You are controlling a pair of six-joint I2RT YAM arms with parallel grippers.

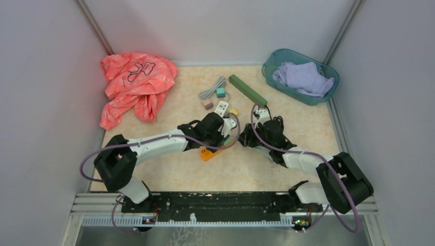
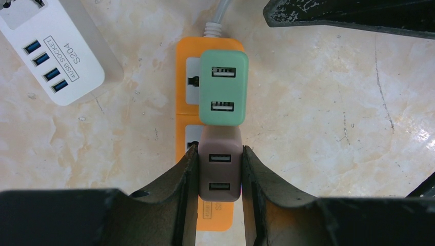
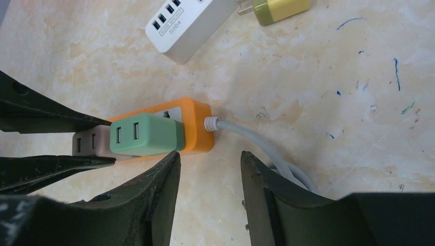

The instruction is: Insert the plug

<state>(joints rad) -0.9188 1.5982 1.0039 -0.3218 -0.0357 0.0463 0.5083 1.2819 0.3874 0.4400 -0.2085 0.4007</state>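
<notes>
An orange power strip (image 2: 185, 92) lies on the table, also in the right wrist view (image 3: 197, 125) and the top view (image 1: 209, 154). A green USB plug (image 2: 223, 88) sits in its socket near the cord end. My left gripper (image 2: 219, 154) is shut on a mauve USB plug (image 2: 219, 171), which stands on the strip's other socket beside the green one (image 3: 146, 134). My right gripper (image 3: 210, 159) is open and empty, just beside the strip's cord end, its fingers off the strip. The grey cord (image 3: 246, 134) runs past its right finger.
A white USB socket block (image 2: 48, 51) lies behind the strip. A yellow plug (image 3: 279, 9), a long green strip (image 1: 248, 90), loose adapters (image 1: 220, 92), a pink cloth (image 1: 134, 82) and a teal basket (image 1: 272, 69) with a lilac cloth lie further back.
</notes>
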